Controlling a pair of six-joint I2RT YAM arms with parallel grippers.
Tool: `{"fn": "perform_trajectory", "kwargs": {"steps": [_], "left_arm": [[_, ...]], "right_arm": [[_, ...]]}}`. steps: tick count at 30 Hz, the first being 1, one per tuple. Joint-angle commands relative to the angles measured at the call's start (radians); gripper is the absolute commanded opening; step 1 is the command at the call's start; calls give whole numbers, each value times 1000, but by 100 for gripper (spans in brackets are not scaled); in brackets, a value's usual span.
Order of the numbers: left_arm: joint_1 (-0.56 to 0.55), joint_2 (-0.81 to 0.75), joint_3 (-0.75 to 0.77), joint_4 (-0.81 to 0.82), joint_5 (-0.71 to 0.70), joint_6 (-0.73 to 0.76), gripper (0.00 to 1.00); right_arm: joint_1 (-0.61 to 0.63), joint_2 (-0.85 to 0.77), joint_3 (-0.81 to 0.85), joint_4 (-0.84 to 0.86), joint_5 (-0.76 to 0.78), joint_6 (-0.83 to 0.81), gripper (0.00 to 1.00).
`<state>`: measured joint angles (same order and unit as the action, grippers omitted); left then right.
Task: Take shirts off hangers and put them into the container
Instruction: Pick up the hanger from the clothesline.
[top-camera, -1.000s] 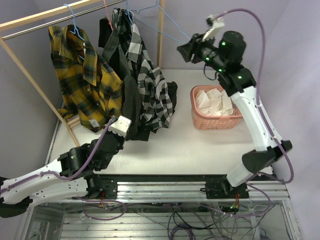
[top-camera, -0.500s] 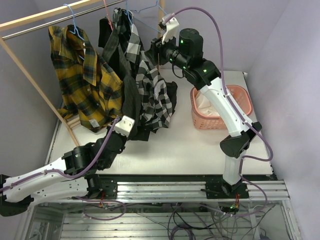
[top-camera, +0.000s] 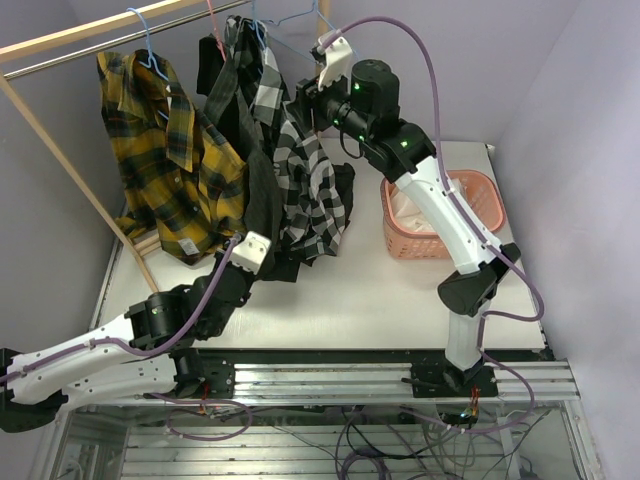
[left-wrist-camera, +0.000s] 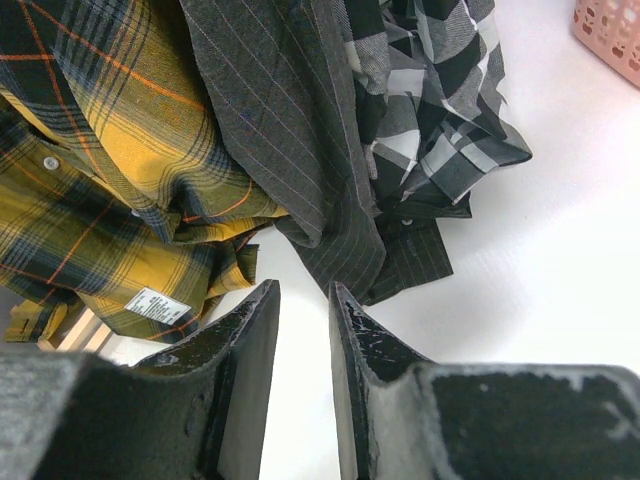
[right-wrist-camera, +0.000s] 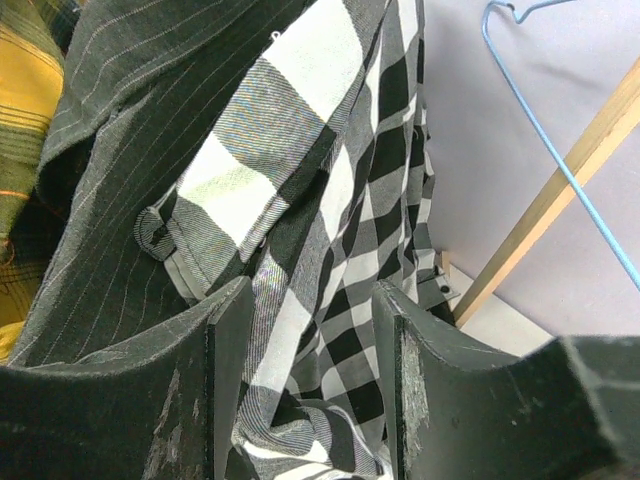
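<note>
Currently, left gripper (left-wrist-camera: 300, 300): jaws are standing slightly parted, gripping nothing, hovering low over the worktop (left-wrist-camera: 520, 280).
Right gripper (right-wrist-camera: 310, 300): jaws are about half open and closing, facing the checked shirt (right-wrist-camera: 340, 200), clamping nothing.
Hanging: yellow plaid shirt (top-camera: 170, 170), pinstriped shirt (left-wrist-camera: 290, 130) and the checked shirt are hanging from the rack (top-camera: 60, 40).
Hanger (right-wrist-camera: 560, 163): light blue wire is showing beside the checked shirt.
White shirt (top-camera: 403, 215): lying in the pink basket (top-camera: 425, 245).
Writing: white tag (left-wrist-camera: 158, 305) on the yellow plaid hem, print too small to read.

Right tool (right-wrist-camera: 310, 300) held high, jaws apart; left tool (left-wrist-camera: 302, 295) low, narrowly parted
</note>
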<state>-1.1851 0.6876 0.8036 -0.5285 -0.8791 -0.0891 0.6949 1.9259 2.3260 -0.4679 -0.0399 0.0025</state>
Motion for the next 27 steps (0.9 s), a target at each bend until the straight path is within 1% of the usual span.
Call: {"fn": "perform_trajectory", "kwargs": {"steps": [1, 6, 8, 9, 12, 14, 18, 20, 24, 27], "left_arm": [[8, -2, 10, 12, -16, 2, 38], [7, -12, 8, 14, -19, 2, 37], [7, -13, 6, 15, -17, 3, 38], [7, -11, 7, 15, -18, 3, 37], [7, -7, 7, 12, -17, 2, 37], [7, -5, 9, 11, -17, 2, 37], [7, -5, 10, 11, -15, 0, 37], [7, -4, 10, 11, -13, 1, 37], [7, -3, 14, 4, -15, -4, 36], [7, -9, 23, -11, -22, -22, 37]], "right_arm": [[6, 34, 7, 20, 2, 1, 50], [7, 45, 7, 37, -2, 16, 47], [7, 55, 20, 30, 8, 15, 44], [7, 61, 25, 27, 18, 14, 40], [6, 57, 4, 48, 35, 9, 24], [6, 40, -25, 80, 49, 6, 16], [5, 20, -52, 131, 77, -3, 7], [3, 25, -43, 146, 85, -9, 0], [-9, 27, -36, 191, 90, -4, 0], [-19, 5, -72, 259, 107, 1, 0]]}}
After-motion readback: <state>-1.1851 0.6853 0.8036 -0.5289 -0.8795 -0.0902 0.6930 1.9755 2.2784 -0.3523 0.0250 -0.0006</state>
